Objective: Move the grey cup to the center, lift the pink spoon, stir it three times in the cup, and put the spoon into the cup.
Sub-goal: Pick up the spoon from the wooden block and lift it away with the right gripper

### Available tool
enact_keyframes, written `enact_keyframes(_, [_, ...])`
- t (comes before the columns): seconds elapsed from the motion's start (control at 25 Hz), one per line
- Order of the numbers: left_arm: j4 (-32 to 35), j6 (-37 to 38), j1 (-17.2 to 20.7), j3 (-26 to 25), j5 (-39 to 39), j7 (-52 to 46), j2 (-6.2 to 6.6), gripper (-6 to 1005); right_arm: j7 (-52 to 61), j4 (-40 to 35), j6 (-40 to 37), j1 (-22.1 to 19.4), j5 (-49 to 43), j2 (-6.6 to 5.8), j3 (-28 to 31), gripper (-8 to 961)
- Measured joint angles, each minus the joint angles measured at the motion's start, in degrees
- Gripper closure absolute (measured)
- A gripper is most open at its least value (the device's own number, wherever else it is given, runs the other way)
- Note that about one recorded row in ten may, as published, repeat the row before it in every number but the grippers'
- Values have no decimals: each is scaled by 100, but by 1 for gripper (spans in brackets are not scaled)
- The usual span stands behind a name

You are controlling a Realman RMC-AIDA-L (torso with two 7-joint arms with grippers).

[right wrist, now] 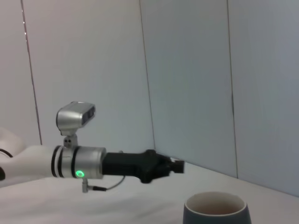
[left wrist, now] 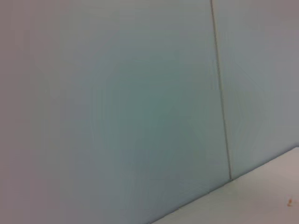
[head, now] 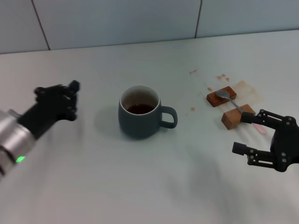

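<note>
At centre surface, grey cup (head: 139,112) stands; pink spoon (head: 239,109) rests on wooden blocks (head: 230,107) at three o'clock. Right end effector (head: 254,140), fingers apart, should straddle its handle squarely. Left end effector (head: 70,98), fingers shut, moves at nine.

white table (head: 93,186), grey cup (head: 138,116), two wooden blocks (head: 221,96)

Robot test lab: bare white table (head: 93,186); plain panelled wall (head: 117,21); no furnishings.
</note>
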Motion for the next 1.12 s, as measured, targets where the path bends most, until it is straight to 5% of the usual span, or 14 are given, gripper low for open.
enact_keyframes(0.12, [1375,1192,114,221,841,-1726,224,1000,0,-7,-65,-5,8,0,116,151])
enact_keyframes(0.2, [1375,1192,114,221,841,-1726,224,1000,0,5,-104,-11,9,-2,177,151])
enact_keyframes(0.24, [1842,2021,310,955,931,-2620,589,1000,0,8,-111,-15,9,-4,210,151])
enact_keyframes(0.4, [2124,2898,505,1739,935,-3390,925,1000,0,2,-144,-44,9,-15,315,151])
enact_keyframes(0.6, [2663,3709,785,2213,940,-4010,996,1001,32,14,-189,-70,9,-49,440,151])
enact_keyframes(1.0, [2800,3734,1034,2505,952,-4510,962,989,398,11,-298,-50,7,-70,623,150])
enact_keyframes(1.12, [2914,3755,1085,2531,962,-4487,929,876,482,15,-298,-55,2,-66,627,150])
